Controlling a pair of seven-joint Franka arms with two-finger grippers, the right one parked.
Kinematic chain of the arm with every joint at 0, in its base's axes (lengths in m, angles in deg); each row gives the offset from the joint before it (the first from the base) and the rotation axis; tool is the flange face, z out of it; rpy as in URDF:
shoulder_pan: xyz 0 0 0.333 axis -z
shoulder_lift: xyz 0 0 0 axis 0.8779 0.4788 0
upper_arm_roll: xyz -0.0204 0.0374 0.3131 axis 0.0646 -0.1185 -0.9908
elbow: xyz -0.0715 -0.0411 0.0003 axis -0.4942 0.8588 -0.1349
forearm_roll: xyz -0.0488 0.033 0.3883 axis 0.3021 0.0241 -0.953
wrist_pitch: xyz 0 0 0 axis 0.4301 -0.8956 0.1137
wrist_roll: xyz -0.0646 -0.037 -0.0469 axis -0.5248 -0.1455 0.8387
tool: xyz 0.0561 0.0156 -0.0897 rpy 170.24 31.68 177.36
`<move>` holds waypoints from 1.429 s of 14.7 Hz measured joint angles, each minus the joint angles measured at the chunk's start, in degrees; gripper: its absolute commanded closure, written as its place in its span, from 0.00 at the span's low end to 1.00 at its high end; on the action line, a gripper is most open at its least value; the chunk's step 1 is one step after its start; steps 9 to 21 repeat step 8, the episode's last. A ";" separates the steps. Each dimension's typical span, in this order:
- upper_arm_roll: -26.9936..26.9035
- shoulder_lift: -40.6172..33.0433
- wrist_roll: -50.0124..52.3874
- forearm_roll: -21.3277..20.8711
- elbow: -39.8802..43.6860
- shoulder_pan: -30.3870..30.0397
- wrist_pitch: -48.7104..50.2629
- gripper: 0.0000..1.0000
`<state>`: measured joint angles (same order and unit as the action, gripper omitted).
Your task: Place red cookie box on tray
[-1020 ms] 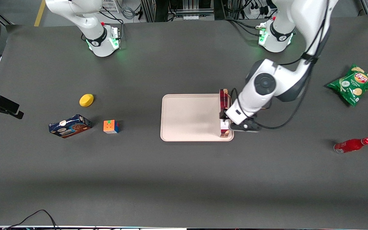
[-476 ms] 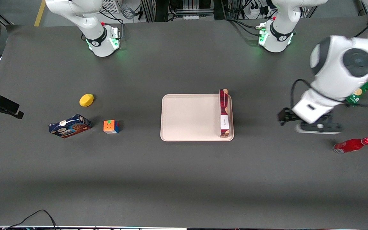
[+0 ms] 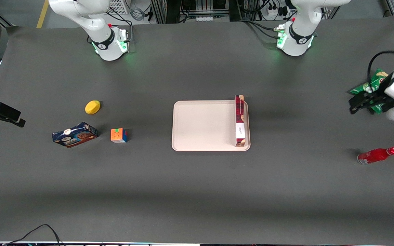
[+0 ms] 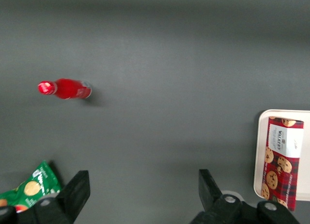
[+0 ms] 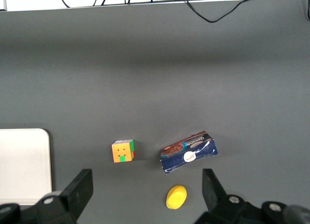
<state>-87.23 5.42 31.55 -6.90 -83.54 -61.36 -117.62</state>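
The red cookie box (image 3: 240, 120) lies flat on the tray (image 3: 204, 126), along the rim at the working arm's end. The left wrist view shows the red cookie box (image 4: 282, 161), plaid with cookie pictures and a white label, resting inside the tray (image 4: 305, 185). My gripper (image 3: 354, 104) hangs far off toward the working arm's end of the table, high above the table by the green chips bag (image 3: 371, 87). The gripper (image 4: 143, 178) is open, and only bare table mat shows between its fingers (image 4: 80, 185).
A red bottle (image 3: 376, 155) lies nearer the front camera than the gripper. Toward the parked arm's end sit a dark blue cookie box (image 3: 75, 134), a colour cube (image 3: 118, 135) and a yellow lump (image 3: 92, 107).
The gripper let go of the red cookie box on the tray. It then swung away toward the working arm's end of the table, to high up by the chips bag. The box has stayed put.
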 measured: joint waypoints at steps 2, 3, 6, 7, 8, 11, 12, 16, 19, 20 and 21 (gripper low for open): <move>-0.82 -2.10 -1.88 0.07 0.16 0.01 1.18 0.00; -1.45 -2.75 -2.96 0.12 0.18 0.02 1.92 0.00; -2.77 -3.71 -4.55 0.55 0.18 0.01 3.69 0.00; -2.81 -3.80 -4.64 0.88 0.28 0.01 4.75 0.00; -2.79 -3.82 -4.67 1.25 0.40 0.02 5.59 0.00; -2.79 -3.82 -4.67 1.25 0.40 0.02 5.59 0.00; -2.79 -3.82 -4.67 1.25 0.40 0.02 5.59 0.00; -2.79 -3.82 -4.67 1.25 0.40 0.02 5.59 0.00; -2.79 -3.82 -4.67 1.25 0.40 0.02 5.59 0.00; -2.79 -3.82 -4.67 1.25 0.40 0.02 5.59 0.00; -2.79 -3.82 -4.67 1.25 0.40 0.02 5.59 0.00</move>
